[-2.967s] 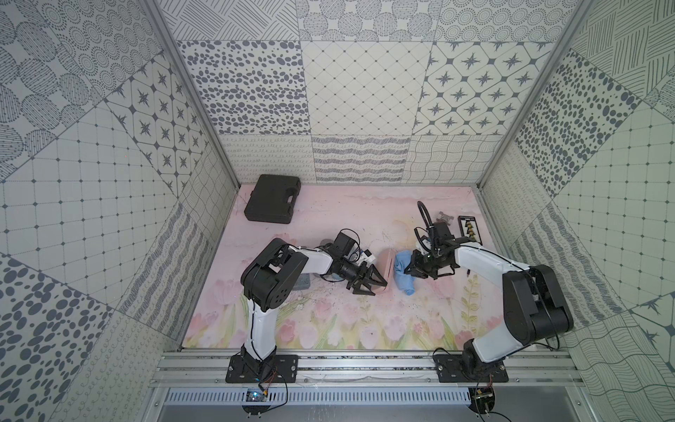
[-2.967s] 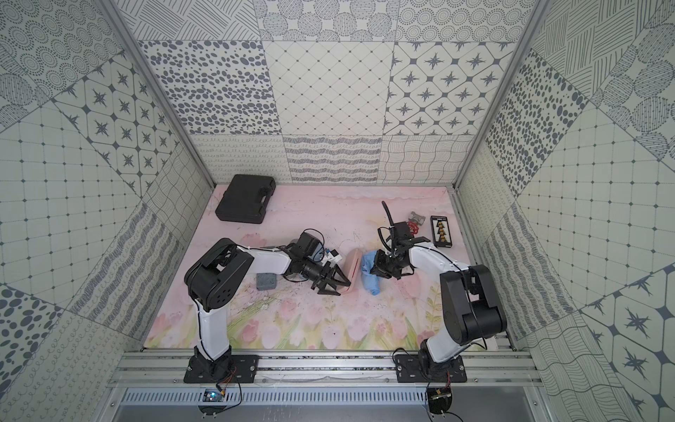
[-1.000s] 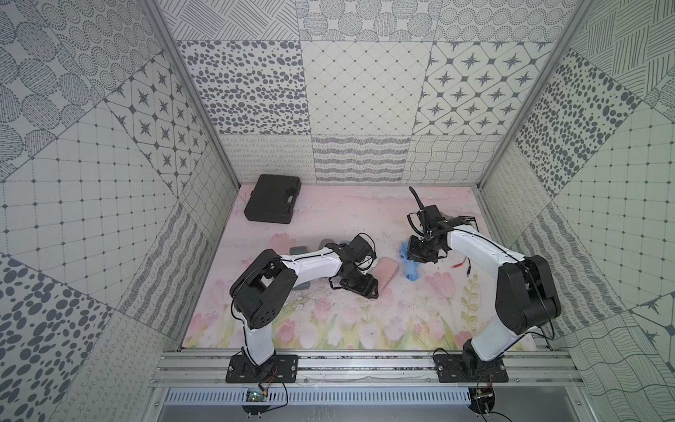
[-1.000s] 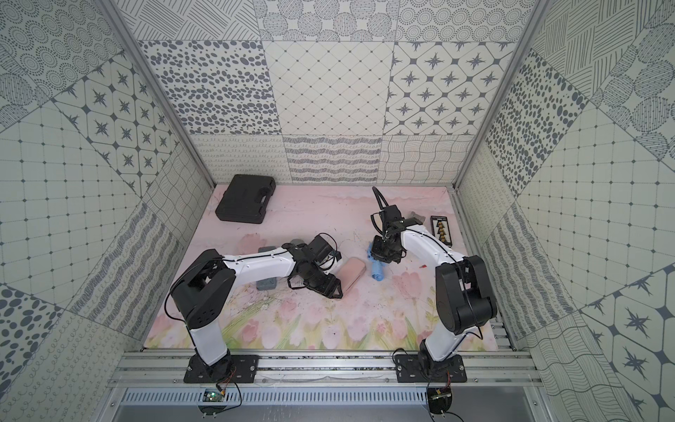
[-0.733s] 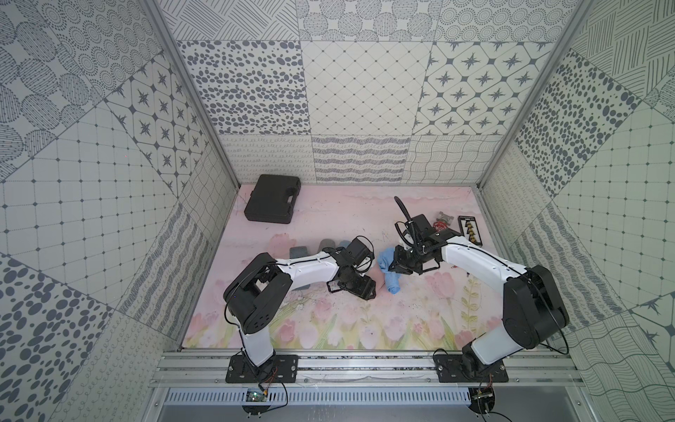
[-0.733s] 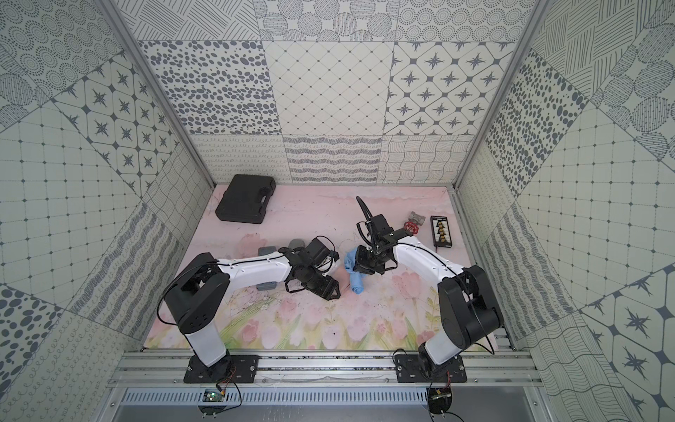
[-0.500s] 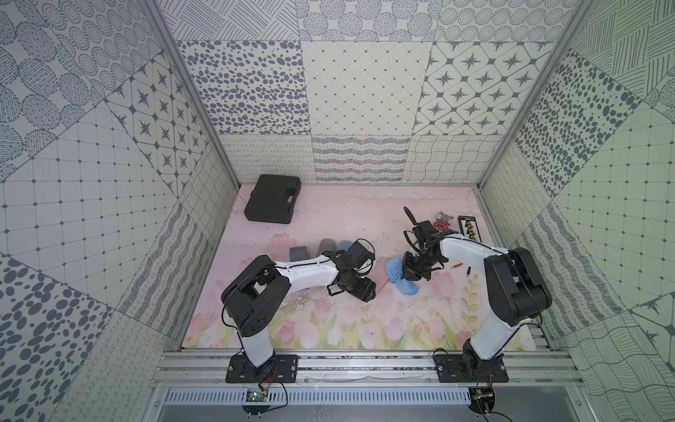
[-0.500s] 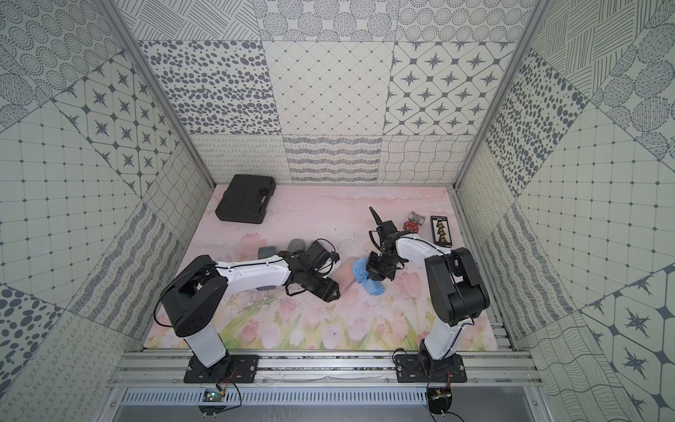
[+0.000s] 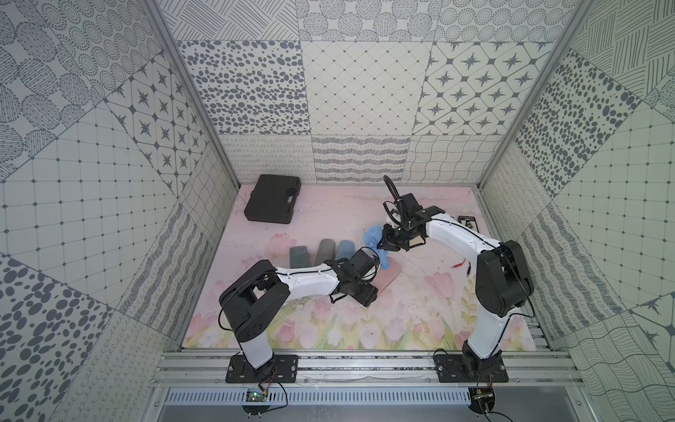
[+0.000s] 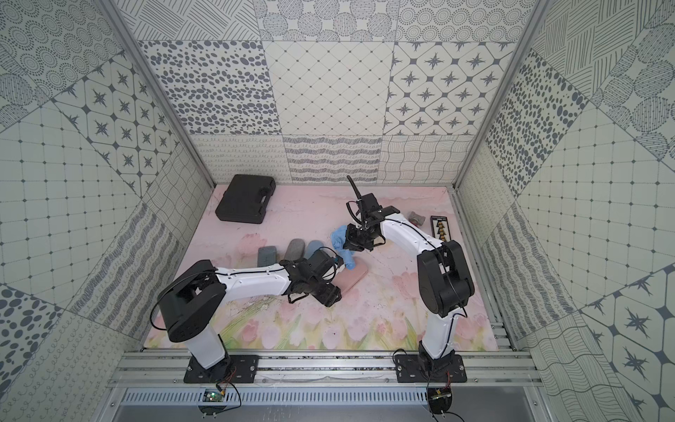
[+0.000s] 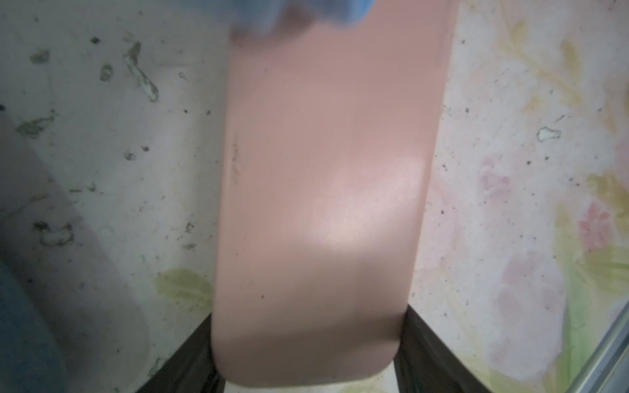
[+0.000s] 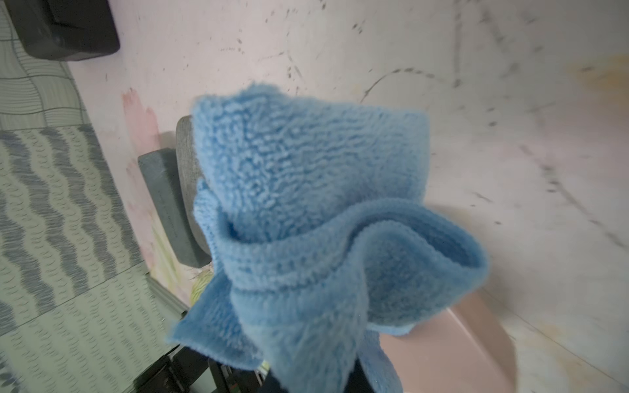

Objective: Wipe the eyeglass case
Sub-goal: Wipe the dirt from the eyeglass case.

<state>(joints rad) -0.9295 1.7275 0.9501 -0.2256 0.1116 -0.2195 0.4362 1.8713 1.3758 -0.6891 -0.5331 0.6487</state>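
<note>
Pink eyeglass case (image 9: 390, 276), lying flat on the desk (image 9: 420, 310); all positions are given from it. The left hand (image 11: 308, 354) grips the case's end nearer the robot, jaws part-way open with a finger (image 11: 432, 350) against each long side, apparently to pin the case so that rubbing cannot slide it. The right hand (image 9: 390, 244), above the case's opposite end, is clamped tight on a bunched blue cloth (image 12: 306, 221). The cloth's hanging fold reaches that end and serves as the wiping pad. Three spare cases (image 9: 323, 250) lie near the case, on the side away from the right arm.
</note>
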